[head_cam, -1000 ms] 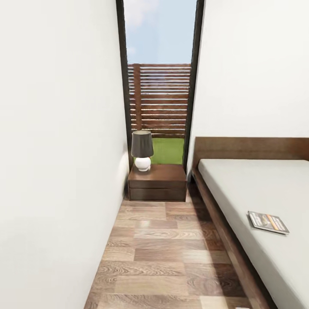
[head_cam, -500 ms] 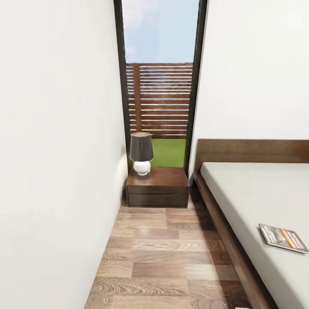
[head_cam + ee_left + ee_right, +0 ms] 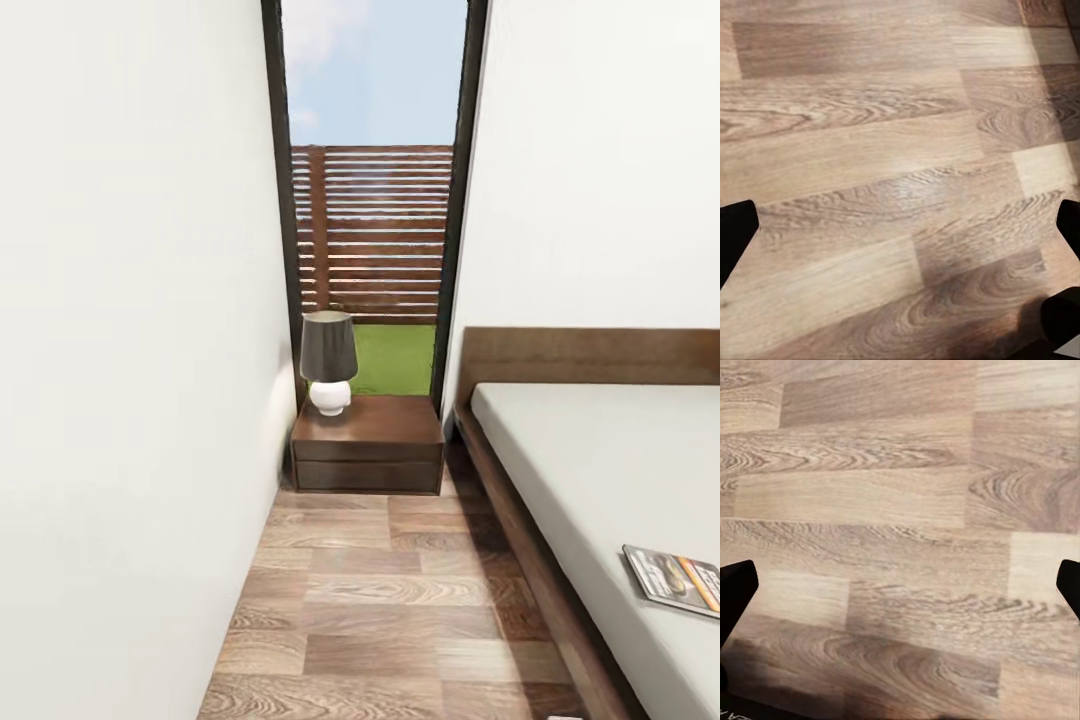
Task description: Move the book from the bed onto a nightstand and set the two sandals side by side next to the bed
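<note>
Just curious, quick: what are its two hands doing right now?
Left gripper: open, fingers wide apart, holding nothing.
Right gripper: open, holding nothing.

No text, label or number can be read anywhere, except a few pale letters on the black part at the bottom left of the right wrist view. The book (image 3: 680, 580), lying flat on the bed (image 3: 600, 470), has a dark cover with an orange band and some pale marks along its edge, but these are too small and blurred to make out as letters. The wooden floor (image 3: 885, 172) seen between the black fingers (image 3: 735, 236) of each wrist view carries no writing either, just plank grain.
</note>
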